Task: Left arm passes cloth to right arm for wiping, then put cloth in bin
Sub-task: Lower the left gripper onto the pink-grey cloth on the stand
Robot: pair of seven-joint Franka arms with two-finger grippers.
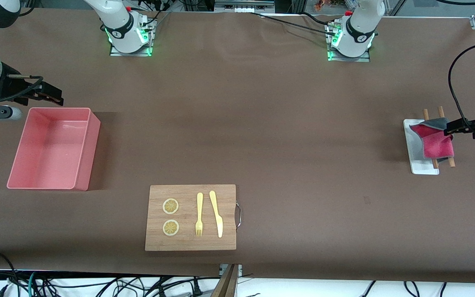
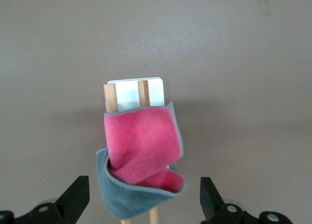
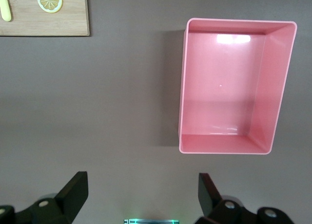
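Both my grippers wide open, nothing in either.

Nearest the front camera lies the cutting board (image 1: 191, 217) with two lemon slices (image 1: 170, 206), a fork (image 1: 199, 214) and a knife (image 1: 216, 213). Farther from the camera, at my right arm's end, sits the bin (image 1: 52, 148) (pale pink, hollow showing); my right gripper (image 1: 52, 95) hangs at its twelve o'clock edge, fingers (image 3: 73, 192) spread, holding nothing. At my left arm's end the cloth (image 1: 434, 138) drapes over two wooden sticks (image 1: 443, 138) on the white tray (image 1: 415, 161), pink face up, grey fold showing; my left gripper (image 1: 447, 128) hovers over its grey edge, fingers (image 2: 74, 197) spread apart, gripping nothing.
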